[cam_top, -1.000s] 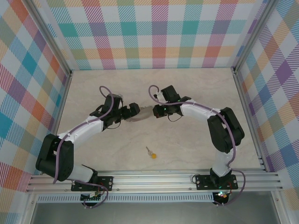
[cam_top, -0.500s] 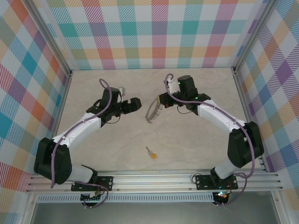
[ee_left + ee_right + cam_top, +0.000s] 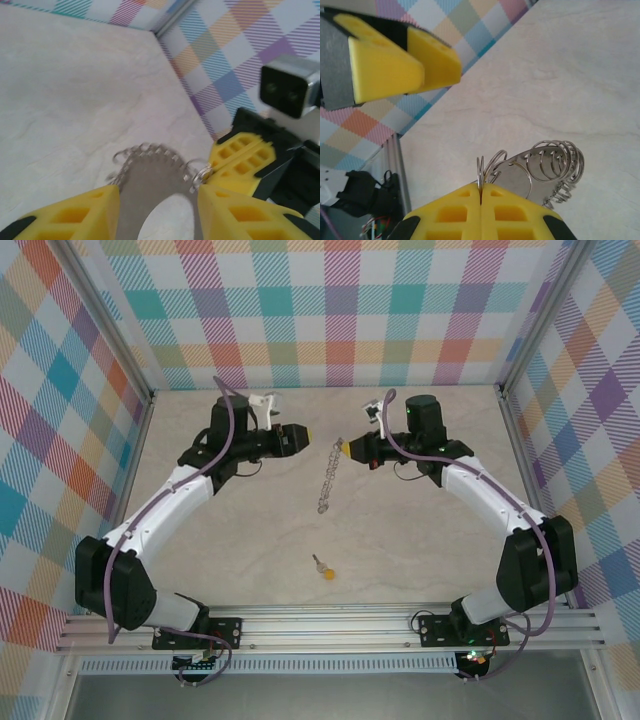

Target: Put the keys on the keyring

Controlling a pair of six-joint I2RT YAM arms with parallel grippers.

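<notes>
– Pincer check: your right pincer [image 3: 344, 449], what is it doing?
– It is clamped shut on an end ring of the keyring [image 3: 328, 478]. Going near to far, the key [image 3: 321, 567] lies alone on the tabletop [image 3: 420, 540] at 6 o'clock. Its yellow head points toward 4 o'clock, well apart from the keyring.
– And the keyring?
– It trails from your right pincer toward 7 o'clock, beyond the key. Your left pincer [image 3: 302, 437] sits at 9 o'clock of the right one, jaws parted, holding nothing.
</notes>
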